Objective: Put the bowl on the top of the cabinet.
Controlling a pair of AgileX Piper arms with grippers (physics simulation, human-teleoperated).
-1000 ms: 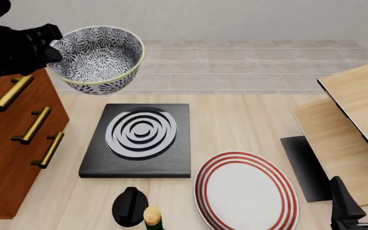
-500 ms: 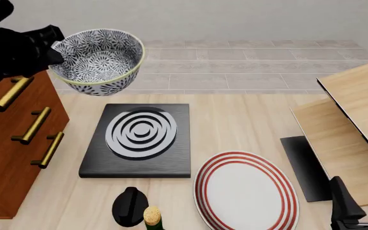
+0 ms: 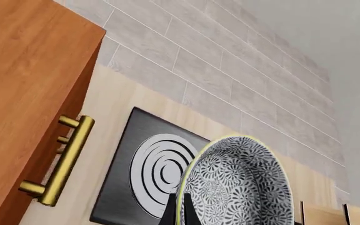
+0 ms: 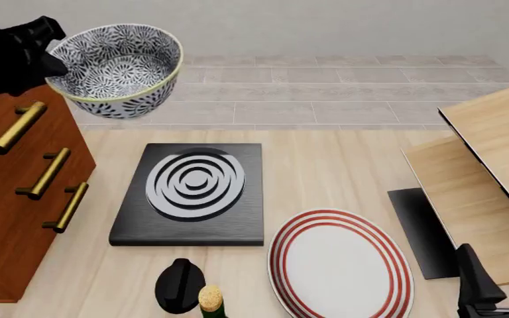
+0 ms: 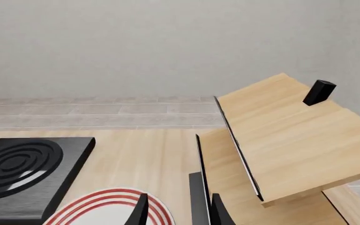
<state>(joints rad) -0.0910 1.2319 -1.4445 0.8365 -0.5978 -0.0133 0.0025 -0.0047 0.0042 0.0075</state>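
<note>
The bowl (image 4: 117, 69) is held in the air by the left gripper (image 4: 53, 61), whose jaws are closed on its rim at the side nearest the cabinet (image 4: 16, 192). In the front view the bowl is seen tilted, its opening turned partly toward the camera, above the cabinet's upper right corner and clear of the surface (image 4: 325, 165). In the left wrist view the bowl (image 3: 239, 185) is seen with its rim pinched between the dark fingertips (image 3: 167, 213), the cabinet (image 3: 24, 84) lying to one side with a brass bar handle (image 3: 64, 161) visible on its front. No contact between bowl and cabinet top is seen.

A black hot plate with concentric silver rings (image 4: 193, 192) is set on the surface just beside the cabinet. A white plate with red rings (image 4: 339, 265) lies near the front edge, to the right of the hot plate. A pale wooden shelf unit (image 4: 480, 172) stands at the right.

The right gripper (image 5: 176, 211) is recorded low at the right, near the shelf unit, with its jaws apart and nothing between them. A small black block (image 5: 319, 92) rests on the shelf unit's top.
</note>
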